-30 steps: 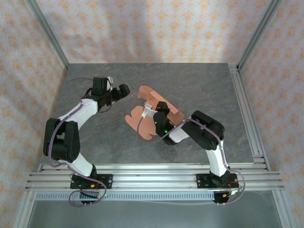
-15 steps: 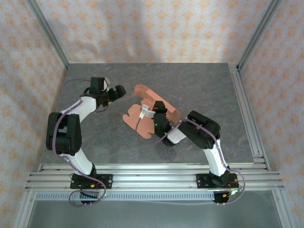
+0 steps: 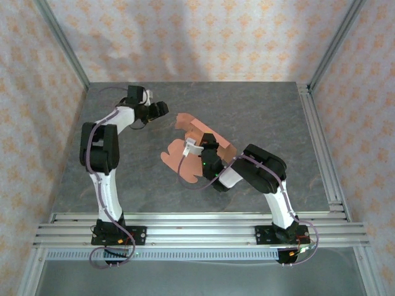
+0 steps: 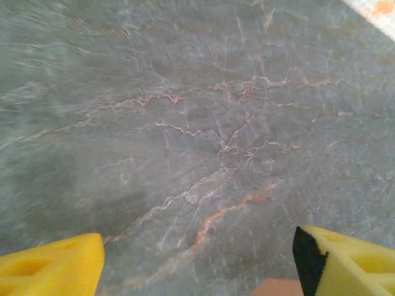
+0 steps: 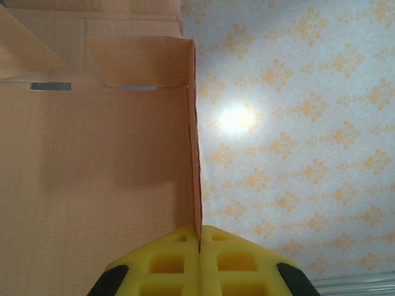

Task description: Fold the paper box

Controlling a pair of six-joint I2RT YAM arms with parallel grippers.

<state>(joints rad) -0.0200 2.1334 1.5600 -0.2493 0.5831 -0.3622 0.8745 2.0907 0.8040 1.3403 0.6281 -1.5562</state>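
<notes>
The right gripper (image 5: 199, 239) pinches the salmon-orange cardboard box (image 5: 92, 160) wall between its pads; tugging may tear it. The left gripper (image 4: 199, 256) is spread, empty.

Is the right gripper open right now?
No, the right gripper is pinched shut on an edge of the paper box.

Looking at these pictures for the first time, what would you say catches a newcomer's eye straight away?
The salmon-orange paper box, a partly raised sheet at mid-table, draws the eye first. The right end effector is shut on the edge of one upright panel, its yellow fingers pressed together. The left end effector hangs open over the grey marbled table, just left of the box.
</notes>
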